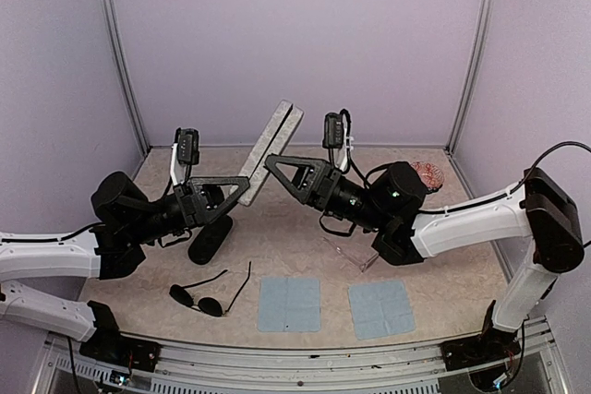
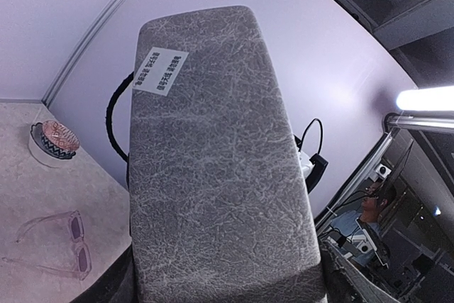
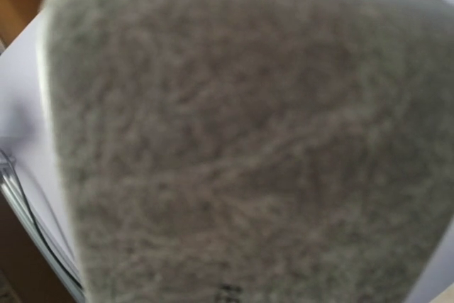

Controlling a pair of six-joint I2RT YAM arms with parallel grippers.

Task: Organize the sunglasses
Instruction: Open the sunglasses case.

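- Left claw [image 1: 243,183] of mine is clenched on the lower end of the grey case [image 1: 275,140]. My left wrist view shows the grey case [image 2: 220,175] rising straight out between my dark fingers, lifted off the surface [image 1: 295,246] against the back wall.
- At 7 o'clock on the surface, near the front edge, the dark sunglasses [image 1: 208,294] lie with their thin arms open, touching nothing else.
- Just at their 12 o'clock, under my left wrist, lies the black oval case [image 1: 211,239].
- A white label [image 2: 162,70] sits near the top left corner of the grey case.
- The grey case leans, its upper end pointing to about 1 o'clock.
- At 6 o'clock a blue cloth [image 1: 289,304] lies flat; a second blue cloth [image 1: 381,309] lies beside it at 5 o'clock, apart from it.
- My right claw [image 1: 271,163] has its tip against the lower part of the grey case, opposite my left claw. The grey case [image 3: 248,140] fills my right wrist view as a blur, and this claw is clenched on the case.
- At 4 o'clock, under my right arm, the clear sunglasses [image 1: 354,251] rest on the surface; they show better in my left wrist view [image 2: 60,246].
- At 2 o'clock, near the far right corner, stands a small bowl [image 1: 428,174].
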